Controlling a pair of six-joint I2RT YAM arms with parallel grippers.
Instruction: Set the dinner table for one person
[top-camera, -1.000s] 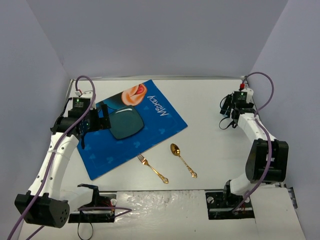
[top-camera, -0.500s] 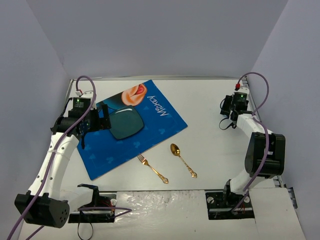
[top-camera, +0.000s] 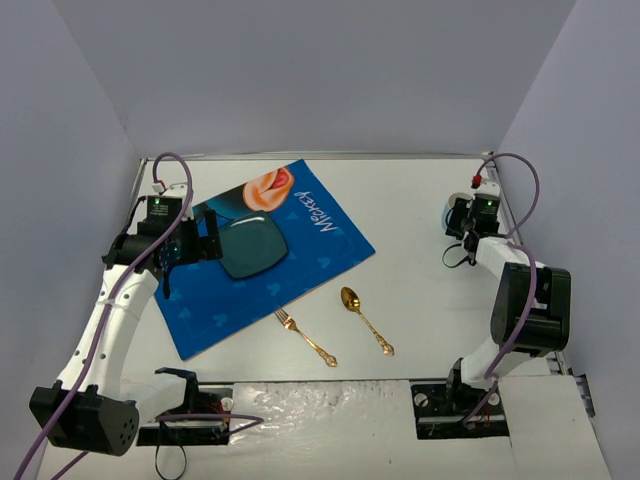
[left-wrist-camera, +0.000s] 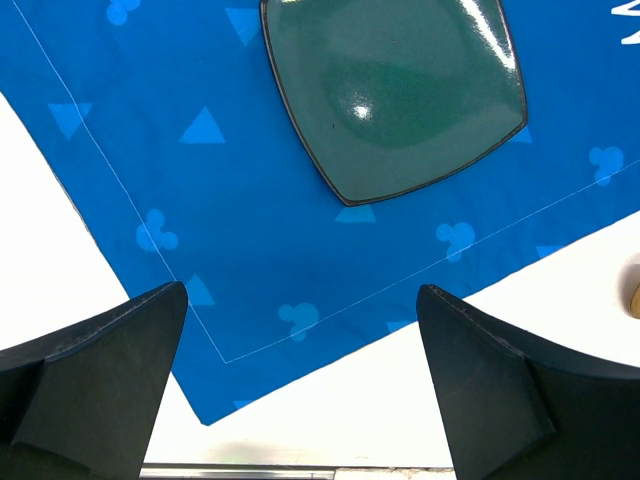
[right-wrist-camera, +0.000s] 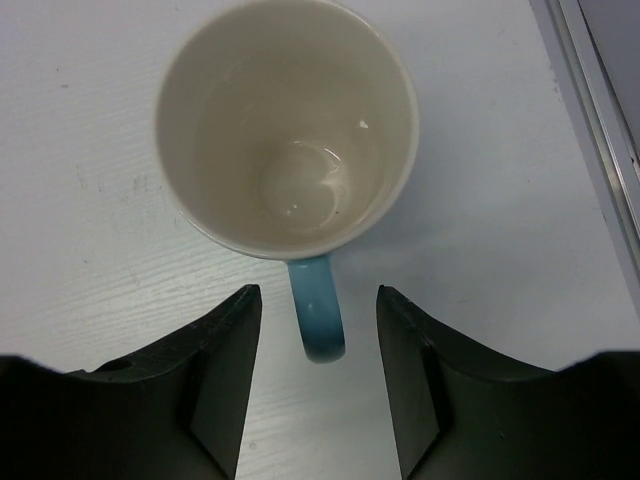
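White tabletop (top-camera: 420, 200), metal-edged. Carries, at left, a skewed blue Mickey-print placemat (top-camera: 230, 300); just off its near edge, a gold fork (top-camera: 306, 338) and gold spoon (top-camera: 366, 320), side by side, apart; far right, an upright cream mug (right-wrist-camera: 288, 130), blue-handled.

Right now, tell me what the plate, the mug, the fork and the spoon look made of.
Plate: dark green, glossy, likely glazed ceramic or glass; sharp light reflections. Mug: cream inside, blue handle, smooth sheen, probably glazed ceramic. Fork and spoon: gold-coloured, seemingly metal; too small to be sure.

R hand (right-wrist-camera: 317, 292) spread astride mug (right-wrist-camera: 285, 130) handle.
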